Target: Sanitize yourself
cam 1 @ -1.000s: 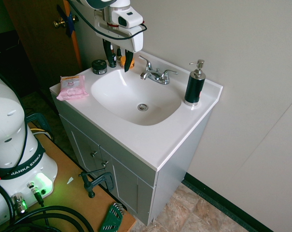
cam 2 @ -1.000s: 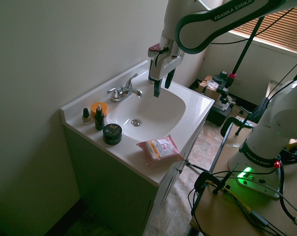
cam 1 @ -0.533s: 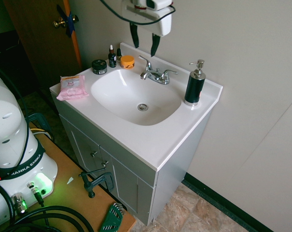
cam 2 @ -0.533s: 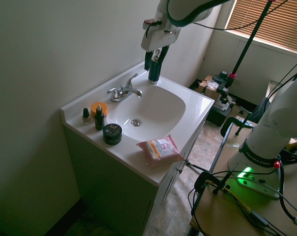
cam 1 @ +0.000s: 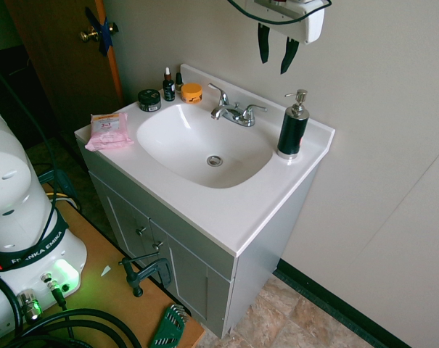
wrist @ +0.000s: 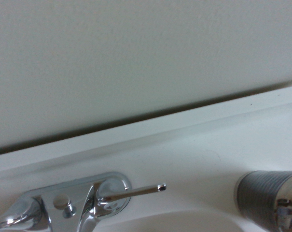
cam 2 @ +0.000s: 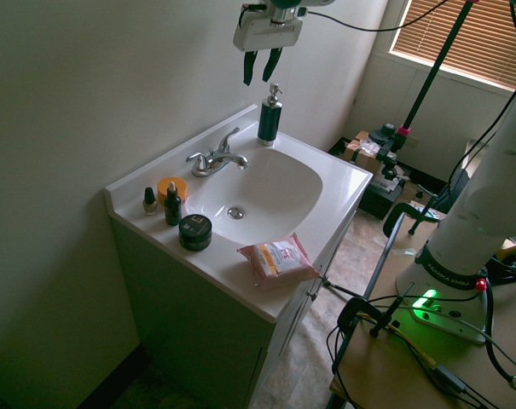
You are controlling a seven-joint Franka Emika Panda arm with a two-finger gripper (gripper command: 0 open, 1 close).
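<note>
Raised fingers (cam 1: 289,56), blinds (cam 2: 462,43) second-view-only.

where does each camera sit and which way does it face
First exterior: above the base's side, down on the sink; arm base and end effector show.
Second exterior: opposite side, down past the pink pack toward the blinds; base and end effector show.
Wrist: on the wrist, at wall and faucet; no arm shows.
Both exteriors share sink, faucet, soap pump.

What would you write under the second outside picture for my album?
Open gripper hanging above the sink, near the soap pump.
</note>
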